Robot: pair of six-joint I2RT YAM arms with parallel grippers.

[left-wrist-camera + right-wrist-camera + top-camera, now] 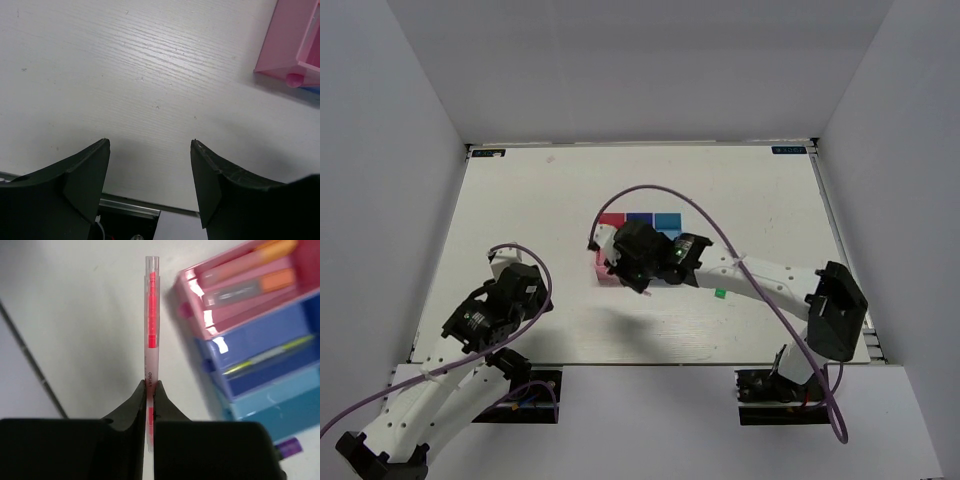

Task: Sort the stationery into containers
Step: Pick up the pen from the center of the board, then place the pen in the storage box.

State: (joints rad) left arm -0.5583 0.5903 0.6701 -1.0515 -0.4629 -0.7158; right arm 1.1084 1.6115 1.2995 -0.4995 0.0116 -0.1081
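My right gripper (151, 384) is shut on a thin pink-red pen (151, 315), which sticks out straight ahead of the fingers, above the table. To its right the containers stand in a row: a pink-red bin (186, 287) holding two orange-pink highlighters (250, 255), a dark blue bin (260, 330) with a thin yellow pen (270, 352) in it, and a light blue bin (280, 405). A stubby purple pen (289, 446) lies on the table beside the light blue bin. From above, the right gripper (638, 282) hovers at the near end of the bins (640, 221). My left gripper (150, 145) is open and holds nothing.
The left arm (485, 315) sits low at the near left, and the corner of the pink-red bin (290, 40) shows at the top right of its wrist view. A small green bit (719, 293) lies on the table by the right arm. White walls enclose the table (520, 200).
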